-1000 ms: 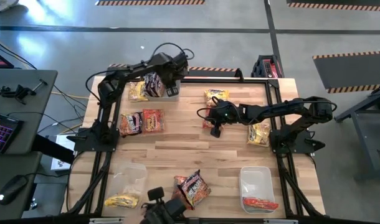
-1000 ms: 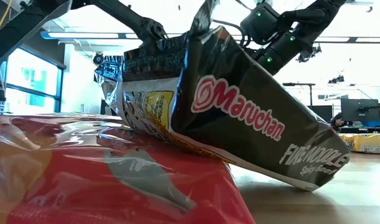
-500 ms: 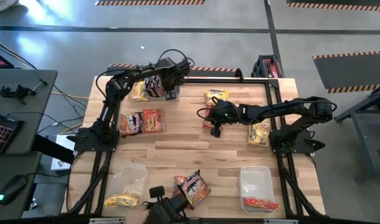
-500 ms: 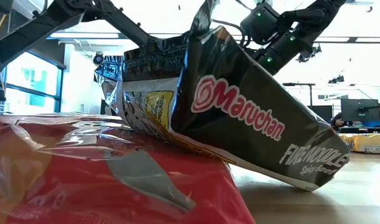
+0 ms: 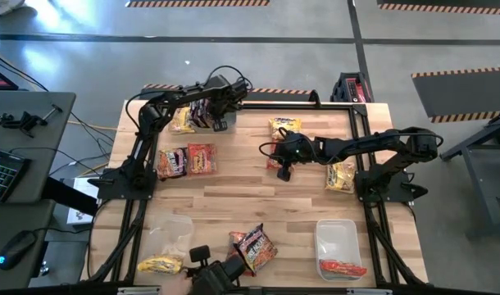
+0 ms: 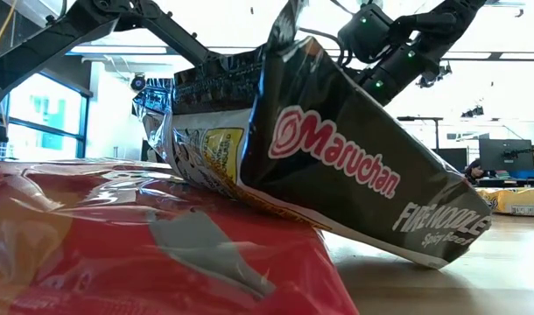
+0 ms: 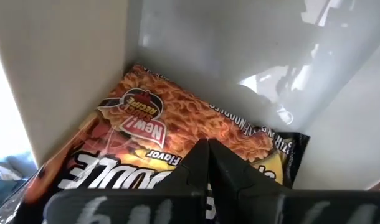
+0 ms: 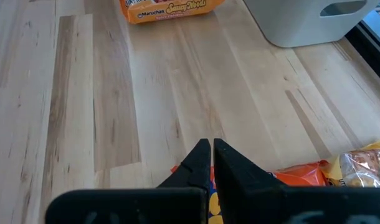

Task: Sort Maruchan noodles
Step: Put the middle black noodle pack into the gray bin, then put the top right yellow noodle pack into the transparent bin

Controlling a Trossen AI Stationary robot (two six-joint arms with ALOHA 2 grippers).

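Your left pincer (image 7: 207, 163) has just snapped together over the dark noodle packet (image 7: 152, 146) in the bin (image 7: 252, 56), seemingly empty, so that packet looks delivered; the right pincer (image 8: 212, 163) hangs together too.

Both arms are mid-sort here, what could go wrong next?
The left gripper is shut over a dark packet inside the bin; lifting away may drag the packet out. The right gripper is shut and still, clear of an orange packet, so it isn't about to scrape it across the table.

My two arms (image 5: 164, 106) are matte black, built of slim jointed segments with looping black cables. Small green lights glow on the right arm (image 5: 373, 143). Each ends in tapered black fingers (image 8: 199, 165).
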